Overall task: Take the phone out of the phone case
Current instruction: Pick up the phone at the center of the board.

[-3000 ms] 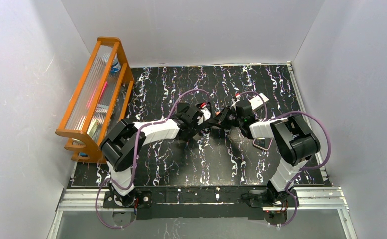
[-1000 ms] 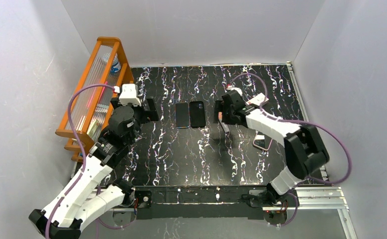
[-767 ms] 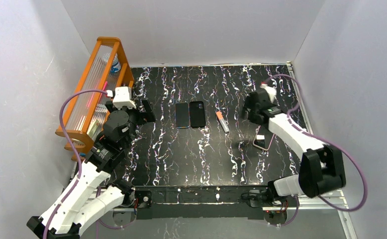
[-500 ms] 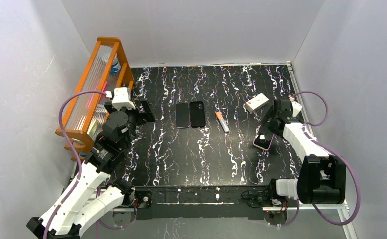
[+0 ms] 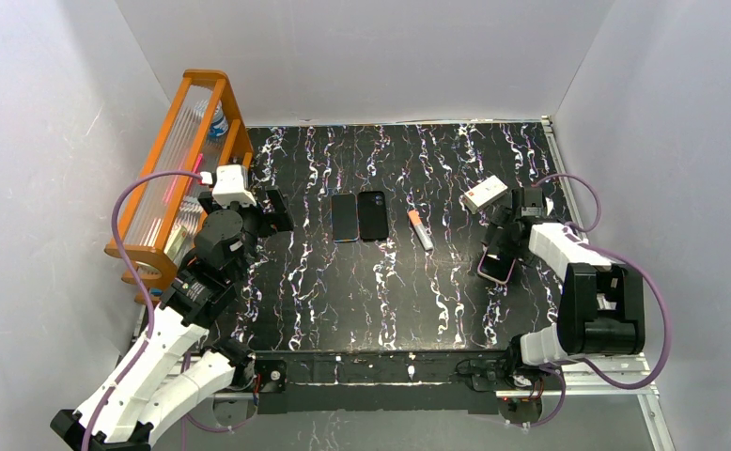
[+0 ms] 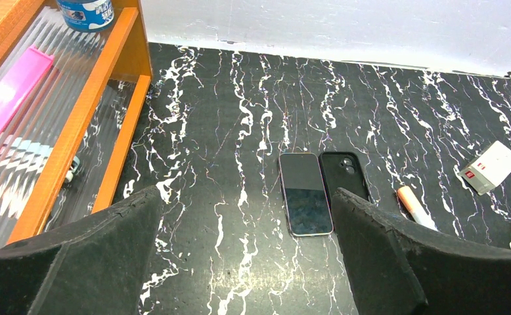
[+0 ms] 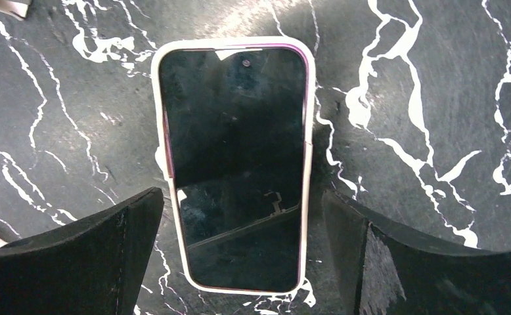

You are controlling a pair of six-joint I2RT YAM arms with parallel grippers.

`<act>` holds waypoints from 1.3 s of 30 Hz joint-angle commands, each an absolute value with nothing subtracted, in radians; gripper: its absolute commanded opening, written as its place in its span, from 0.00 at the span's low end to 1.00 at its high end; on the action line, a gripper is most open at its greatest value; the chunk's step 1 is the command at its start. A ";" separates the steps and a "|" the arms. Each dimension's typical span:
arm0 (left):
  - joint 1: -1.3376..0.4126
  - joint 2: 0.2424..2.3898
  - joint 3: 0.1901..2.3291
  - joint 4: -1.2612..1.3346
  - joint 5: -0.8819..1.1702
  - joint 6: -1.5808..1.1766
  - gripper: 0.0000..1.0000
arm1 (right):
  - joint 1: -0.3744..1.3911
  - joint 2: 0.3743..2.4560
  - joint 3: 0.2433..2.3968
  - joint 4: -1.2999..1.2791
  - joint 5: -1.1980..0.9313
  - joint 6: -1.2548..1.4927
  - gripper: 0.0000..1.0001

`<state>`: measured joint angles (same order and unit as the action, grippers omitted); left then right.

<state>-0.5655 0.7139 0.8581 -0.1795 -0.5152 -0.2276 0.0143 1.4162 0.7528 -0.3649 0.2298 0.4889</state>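
The right claw [image 7: 240,203] spreads wide and empty, pointing down just above a dark-screened phone in a pale case [image 7: 236,131]; the left claw [image 6: 246,193], equally wide, holds nothing.

**Both claws wide open**

Seen from above, the left arm [image 5: 155,349] starts at the bottom and sticks its elbow out toward 7 o'clock. Then it stretches up toward 1 o'clock. The left claw [image 5: 280,210] sits at the 9 o'clock side and points toward 2 o'clock. Its two black fingers [image 6: 108,249] are spread far apart.

The right arm [image 5: 568,248] is folded up tight at the 4 o'clock side. The right claw [image 5: 499,246] tips down and points toward 7 o'clock, and its fingers [image 7: 88,256] are spread wide too.
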 commanded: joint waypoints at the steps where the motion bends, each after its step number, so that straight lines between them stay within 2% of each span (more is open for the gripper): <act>1: -0.561 0.710 0.850 -0.151 -0.526 -0.229 0.98 | 0.010 1.437 0.816 -0.350 0.168 0.437 0.99; 4: -0.561 0.711 0.849 -0.150 -0.529 -0.229 0.98 | 0.011 1.454 0.822 -0.354 0.126 0.428 0.99; 12: -0.561 0.703 0.848 -0.149 -0.542 -0.226 0.98 | 0.010 1.524 0.844 -0.405 0.196 0.417 0.99; 18: -0.561 0.701 0.845 -0.149 -0.536 -0.222 0.98 | 0.010 1.558 0.839 -0.403 0.171 0.418 0.88; 28: -0.561 0.713 0.833 -0.138 -0.467 -0.239 0.98 | 0.010 1.505 0.785 -0.340 0.072 0.443 0.53; 34: -0.561 0.762 0.837 -0.154 -0.365 -0.269 0.98 | 0.011 1.419 0.719 -0.263 -0.049 0.461 0.26; 39: -0.561 0.824 0.844 -0.187 -0.248 -0.347 0.98 | 0.032 1.312 0.653 -0.173 -0.129 0.466 0.12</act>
<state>-0.5655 0.7891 0.8410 -0.1658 -0.3561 -0.2722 0.0086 1.3949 0.6933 -0.2672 0.0055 0.4381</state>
